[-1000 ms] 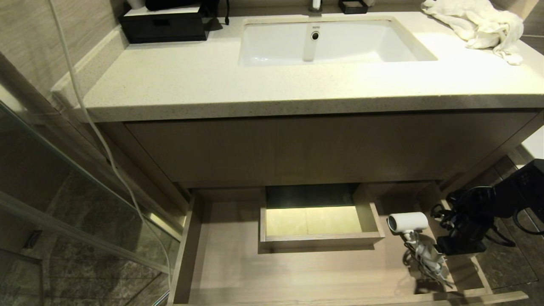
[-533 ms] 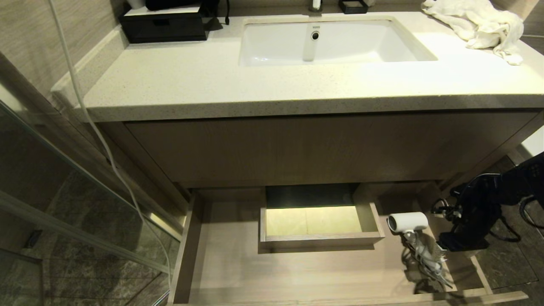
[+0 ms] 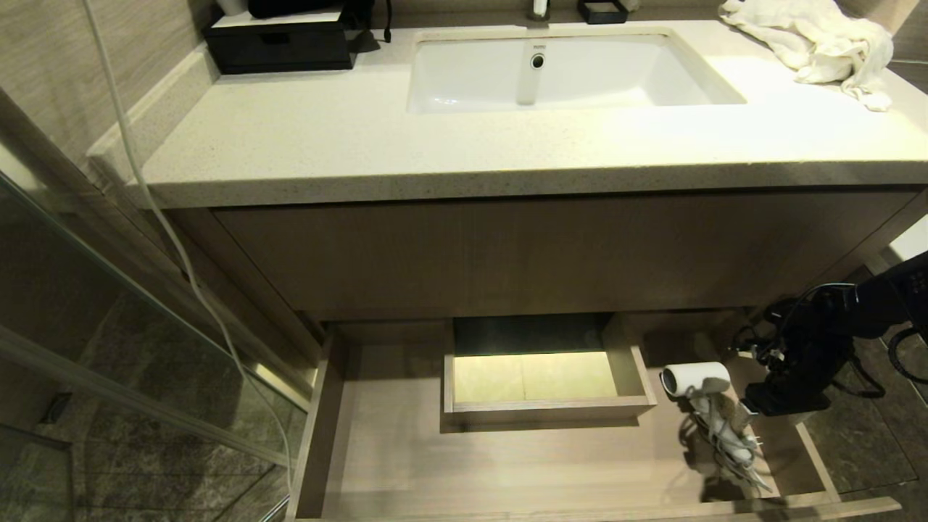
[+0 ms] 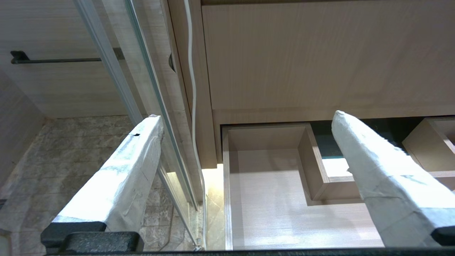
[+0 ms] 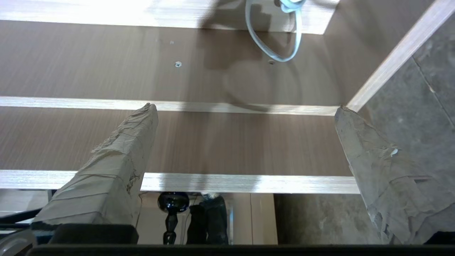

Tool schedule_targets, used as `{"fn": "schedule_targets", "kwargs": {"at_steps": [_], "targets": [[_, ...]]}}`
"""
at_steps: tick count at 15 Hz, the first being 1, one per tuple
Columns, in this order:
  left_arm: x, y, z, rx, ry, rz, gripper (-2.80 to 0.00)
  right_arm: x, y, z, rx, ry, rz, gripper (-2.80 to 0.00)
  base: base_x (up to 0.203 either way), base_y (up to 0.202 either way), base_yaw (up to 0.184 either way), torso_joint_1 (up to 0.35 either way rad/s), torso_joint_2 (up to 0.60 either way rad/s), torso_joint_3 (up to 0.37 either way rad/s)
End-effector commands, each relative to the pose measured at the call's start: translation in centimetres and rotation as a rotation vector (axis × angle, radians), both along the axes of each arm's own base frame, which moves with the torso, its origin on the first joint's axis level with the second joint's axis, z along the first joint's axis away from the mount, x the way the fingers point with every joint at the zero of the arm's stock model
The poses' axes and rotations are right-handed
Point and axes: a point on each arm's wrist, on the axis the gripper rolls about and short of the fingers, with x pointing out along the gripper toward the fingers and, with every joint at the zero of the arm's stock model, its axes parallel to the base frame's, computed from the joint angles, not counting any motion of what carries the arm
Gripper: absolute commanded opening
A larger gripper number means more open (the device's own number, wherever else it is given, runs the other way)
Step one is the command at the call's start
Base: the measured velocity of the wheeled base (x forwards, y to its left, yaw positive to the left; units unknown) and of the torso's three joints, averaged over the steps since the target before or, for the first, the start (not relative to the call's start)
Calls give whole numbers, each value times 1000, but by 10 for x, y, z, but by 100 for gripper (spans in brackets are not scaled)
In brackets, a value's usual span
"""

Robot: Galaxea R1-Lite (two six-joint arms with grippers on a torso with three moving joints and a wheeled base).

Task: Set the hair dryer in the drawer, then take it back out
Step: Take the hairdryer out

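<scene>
The wide wood-grain drawer [image 3: 507, 464] stands pulled out below the vanity. In its right end lies the white hair dryer [image 3: 697, 379], barrel pointing left, with its cord-wound handle toward the drawer front. My right gripper [image 3: 784, 404] hangs open just right of the dryer, over the drawer's right side, holding nothing. In the right wrist view, a loop of the dryer's cord [image 5: 273, 46] lies beyond the open right gripper [image 5: 245, 106], which is over the drawer's front wall [image 5: 213, 142]. My left gripper [image 4: 246, 115] is parked open before the drawer's left end [image 4: 270, 199].
The boxed notch [image 3: 544, 406] juts into the drawer at its rear middle. Above are the vanity panel [image 3: 507, 254], countertop [image 3: 362, 145], sink [image 3: 565, 72], a white towel [image 3: 819, 43] and a black box [image 3: 279, 43]. A glass door [image 3: 109, 326] and a hanging white cable [image 3: 167, 232] stand on the left.
My right arm has lifted slightly and moved toward the vanity, and the wrist has turned. The hair dryer has stayed in the drawer. The left arm has not moved.
</scene>
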Motion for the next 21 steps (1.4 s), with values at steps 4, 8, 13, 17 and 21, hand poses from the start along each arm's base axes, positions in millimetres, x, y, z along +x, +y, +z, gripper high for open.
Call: {"fn": "schedule_targets", "kwargs": {"at_steps": [4,8,13,17,21], "targets": [[4,0,-11,0,38,0,0,-3,0,13,-5,-14,3,0,0,0,0,0,0,0],[4,0,-11,0,38,0,0,-3,1,15,-8,-19,11,0,0,0,0,0,0,0],[4,0,-11,0,38,0,0,-1,3,18,-15,-35,35,0,0,0,0,0,0,0],[4,0,-11,1,40,1,0,-2,6,26,-19,-45,41,0,0,0,0,0,0,0],[4,0,-11,2,40,-1,0,-2,10,31,-24,-56,52,0,0,0,0,0,0,0]]}}
